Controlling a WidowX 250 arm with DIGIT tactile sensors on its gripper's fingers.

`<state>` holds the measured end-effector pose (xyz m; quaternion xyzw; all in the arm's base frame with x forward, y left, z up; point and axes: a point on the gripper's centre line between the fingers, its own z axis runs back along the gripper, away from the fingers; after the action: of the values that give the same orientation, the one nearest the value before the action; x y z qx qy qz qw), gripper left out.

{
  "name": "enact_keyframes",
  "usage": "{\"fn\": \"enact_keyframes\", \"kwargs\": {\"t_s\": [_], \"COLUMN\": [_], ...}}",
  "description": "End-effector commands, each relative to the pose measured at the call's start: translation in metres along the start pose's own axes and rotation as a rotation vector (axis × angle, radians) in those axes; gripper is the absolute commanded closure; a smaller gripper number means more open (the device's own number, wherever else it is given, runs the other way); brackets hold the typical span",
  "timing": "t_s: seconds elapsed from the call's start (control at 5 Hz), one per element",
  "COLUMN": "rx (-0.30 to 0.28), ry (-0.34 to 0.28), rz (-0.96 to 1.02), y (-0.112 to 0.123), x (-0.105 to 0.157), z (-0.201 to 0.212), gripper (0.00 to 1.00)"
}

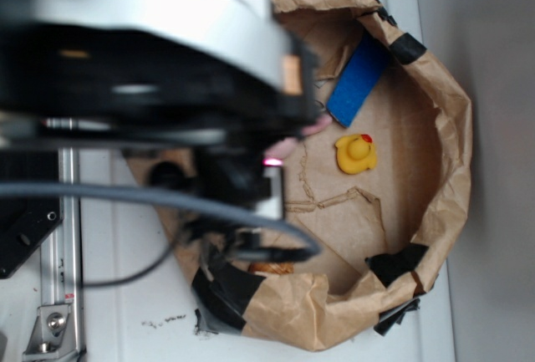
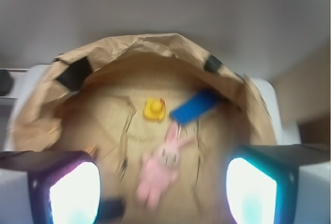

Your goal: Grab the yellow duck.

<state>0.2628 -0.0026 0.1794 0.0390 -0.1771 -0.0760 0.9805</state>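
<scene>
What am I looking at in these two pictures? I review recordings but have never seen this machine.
It is a small robot arm. The exterior view looks from outside; the big blurred black-and-silver shape is the arm itself, close to the lens. The wrist view comes from a camera on the arm, looking past its claw, whose two glowing fingers frame the bottom corners. The fingers stand apart and hold nothing. Below lies a crumpled brown paper enclosure patched with black tape. Inside it are a yellow duck, a blue block and a pink plush bunny.
</scene>
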Motion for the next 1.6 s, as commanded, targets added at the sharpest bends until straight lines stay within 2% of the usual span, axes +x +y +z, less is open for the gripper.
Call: {"fn": "enact_keyframes", "kwargs": {"t_s": [0.0, 0.8, 1.0, 1.2, 1.4], "rx": [0.062, 0.062, 0.129, 0.133, 0.099], "ry": [0.064, 0.064, 0.058, 0.088, 0.083], "rz": [-0.073, -0.073, -0.114, -0.175, -0.185], "y": [0.009, 0.009, 0.006, -0.009, -0.009], "x": [0.011, 0.011, 0.012, 0.018, 0.016], "z": [-0.067, -0.067, -0.094, -0.112, -0.113], "gripper": [0.0, 0.0, 0.0, 0.0, 0.0]}}
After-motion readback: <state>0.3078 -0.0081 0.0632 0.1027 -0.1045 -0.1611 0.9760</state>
